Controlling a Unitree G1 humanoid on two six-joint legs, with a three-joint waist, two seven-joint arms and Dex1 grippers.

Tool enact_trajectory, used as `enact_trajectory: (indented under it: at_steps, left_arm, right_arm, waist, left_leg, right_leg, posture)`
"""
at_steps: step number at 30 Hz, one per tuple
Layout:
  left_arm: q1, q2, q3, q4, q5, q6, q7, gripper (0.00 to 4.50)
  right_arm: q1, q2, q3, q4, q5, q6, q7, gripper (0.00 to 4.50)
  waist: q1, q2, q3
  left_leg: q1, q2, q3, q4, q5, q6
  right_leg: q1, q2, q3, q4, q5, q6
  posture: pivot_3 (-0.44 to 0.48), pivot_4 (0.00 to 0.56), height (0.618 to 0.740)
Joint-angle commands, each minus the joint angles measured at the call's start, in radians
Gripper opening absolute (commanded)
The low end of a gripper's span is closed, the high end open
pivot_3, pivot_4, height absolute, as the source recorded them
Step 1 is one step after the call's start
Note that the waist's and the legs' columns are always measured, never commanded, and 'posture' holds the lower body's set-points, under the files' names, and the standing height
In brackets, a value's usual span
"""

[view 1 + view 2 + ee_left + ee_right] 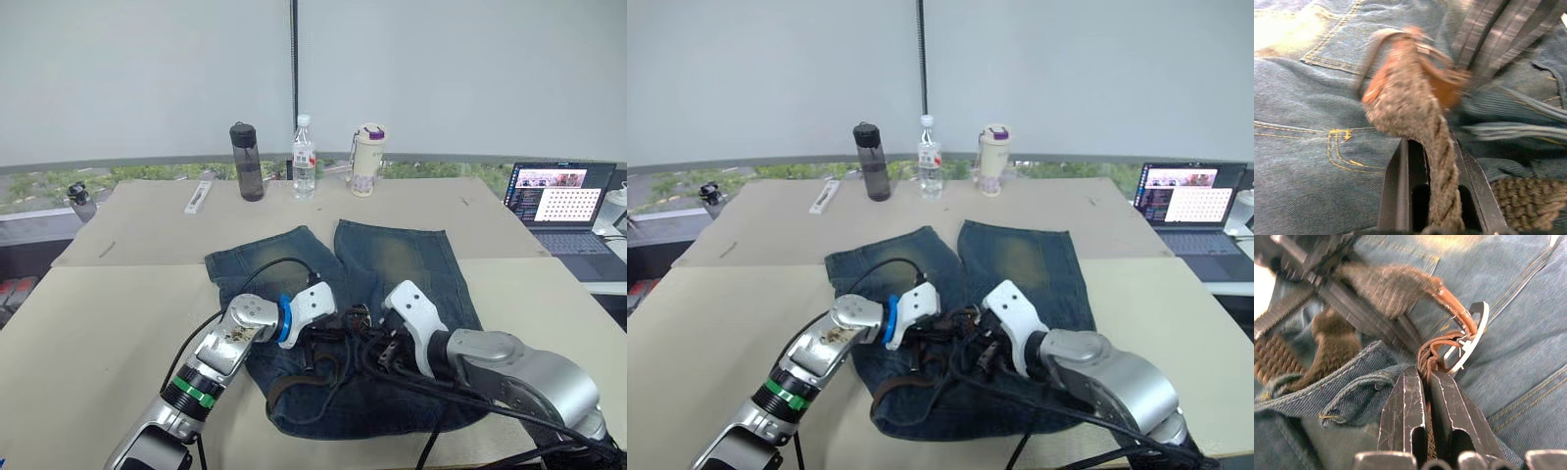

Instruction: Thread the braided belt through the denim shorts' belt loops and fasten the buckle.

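Background, left to right: dark grey lidded bottle (247,162), clear water bottle (304,158) and cream tumbler with purple lid (367,159) standing in a row at the far edge of the beige table (88,323); open laptop (558,206) at the far right.
Garment: faded dark blue denim shorts (392,257) lying flat mid-table, legs pointing away from the robot, waistband nearest it.
Left gripper (1430,183): black fingers closed on the braided belt (1410,105), a dark brown woven strap whose tan leather tip projects just past the fingertips, over the front of the shorts.
Belt slack: a dark loop (294,384) lying on the denim near the waistband, below the left gripper.
Blue denim belt loop (1359,394): raised fold of waistband fabric just beside the right fingers.
Right gripper (1425,382): fingers clamped on the leather-wrapped belt end that carries the silver-grey metal buckle (1469,340); frame tilted up off the fabric.
Stage (judged): strap tip and buckle meeting at the front; fastening not yet done.
Risk 1: tip missing the frame, because the two ends sit at different angles.
Risk 2: tip slipping from the left fingers, the grip being narrow on a flat braid.
Risk 3: slack snagging the black robot cables (411,384) crossing the shorts.
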Motion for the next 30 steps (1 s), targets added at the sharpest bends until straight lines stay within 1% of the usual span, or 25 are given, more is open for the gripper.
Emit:
enact_trajectory:
  at_steps: [1,8,11,14,16,18,20,24,26,28,30]
  left_arm:
    - [-0.010,-0.002,-0.001,-0.044,-0.005,0.081,0.039,0.00]
    - [0.001,0.032,-0.010,-0.023,0.023,0.198,0.106,0.00]
    - [-0.020,0.027,-0.001,-0.009,0.023,0.236,0.141,0.00]
    - [-0.035,0.026,0.004,-0.007,0.016,0.256,0.156,0.00]
    - [-0.046,0.019,0.010,-0.033,-0.006,0.242,0.144,0.00]
    - [-0.056,0.004,0.009,-0.062,-0.031,0.216,0.128,0.00]
    - [-0.062,-0.034,0.024,-0.102,-0.087,0.216,0.106,0.00]
    - [-0.075,-0.076,0.048,-0.138,-0.153,0.244,0.099,0.00]
    - [-0.083,-0.072,0.049,-0.116,-0.151,0.238,0.101,0.00]
    - [-0.082,-0.052,0.031,-0.087,-0.130,0.208,0.092,0.00]
    - [-0.076,-0.048,0.033,-0.075,-0.132,0.210,0.094,0.00]
  right_arm:
    - [-0.016,0.013,-0.027,-0.034,0.007,-0.029,0.001,0.09]
    - [0.016,0.051,-0.128,-0.090,0.074,-0.018,0.018,0.09]
    - [0.033,0.024,-0.131,-0.121,0.085,-0.035,0.036,0.09]
    - [0.035,0.035,-0.135,-0.128,0.098,-0.039,0.034,0.09]
    - [0.025,-0.024,-0.073,-0.136,0.042,-0.058,0.033,0.09]
    - [0.009,-0.103,0.036,-0.127,-0.042,-0.088,0.025,0.09]
    - [-0.001,-0.132,0.124,-0.091,-0.099,-0.111,0.007,0.09]
    - [-0.011,-0.181,0.251,-0.034,-0.215,-0.192,0.012,0.09]
    - [-0.007,-0.167,0.253,-0.028,-0.222,-0.231,0.029,0.09]
    - [-0.001,-0.127,0.225,-0.048,-0.192,-0.243,0.047,0.09]
    - [0.014,-0.120,0.200,-0.077,-0.161,-0.241,0.081,0.09]
  waist:
    - [0.000,0.000,0.000]
    - [-0.001,0.000,0.000]
    - [0.000,0.000,0.000]
    - [0.000,0.000,0.000]
    - [0.000,0.000,0.000]
    - [0.000,0.000,0.000]
    - [0.000,0.000,0.000]
    - [0.001,0.000,0.000]
    - [0.001,0.000,0.000]
    - [0.000,0.000,0.000]
    - [0.001,0.000,0.000]
  left_leg:
    - [0.000,0.000,0.000,0.000,0.000,0.000]
    - [0.000,0.000,0.000,0.000,0.000,0.000]
    - [0.000,0.000,-0.001,0.000,0.000,0.000]
    - [0.000,0.000,-0.001,0.000,0.000,0.000]
    - [0.000,0.000,-0.001,0.000,0.000,0.000]
    - [0.000,0.000,0.000,0.000,0.000,0.000]
    - [0.000,0.000,0.000,0.000,0.000,0.000]
    - [-0.001,0.000,0.000,0.000,0.000,0.000]
    - [-0.001,-0.001,0.000,0.000,0.000,0.000]
    - [0.000,-0.001,-0.001,0.000,0.000,0.000]
    - [-0.001,-0.001,-0.001,0.000,0.000,0.000]
  right_leg:
    - [0.000,0.000,0.000,0.000,0.000,0.000]
    - [0.000,0.000,0.000,0.000,0.000,0.000]
    - [0.000,0.000,0.000,0.000,0.000,0.000]
    - [0.000,0.000,0.000,0.000,0.000,0.000]
    - [0.000,0.000,0.000,0.000,0.000,0.000]
    - [-0.001,0.000,0.000,0.000,0.000,0.000]
    - [-0.001,0.000,0.000,0.000,0.000,0.000]
    - [-0.001,0.000,0.000,0.000,0.000,0.000]
    - [-0.001,0.000,0.000,-0.001,0.000,0.000]
    - [-0.001,0.000,0.000,0.000,0.000,0.000]
    - [-0.001,0.000,0.000,0.000,0.000,0.000]
  posture:
    - [0.000,0.150,0.740]
    - [0.000,0.150,0.740]
    - [0.000,0.150,0.740]
    - [0.000,0.150,0.740]
    - [0.000,0.150,0.740]
    - [0.000,0.150,0.740]
    - [0.000,0.150,0.740]
    - [0.000,0.150,0.740]
    - [0.000,0.150,0.740]
    - [0.000,0.150,0.740]
    - [0.000,0.150,0.740]
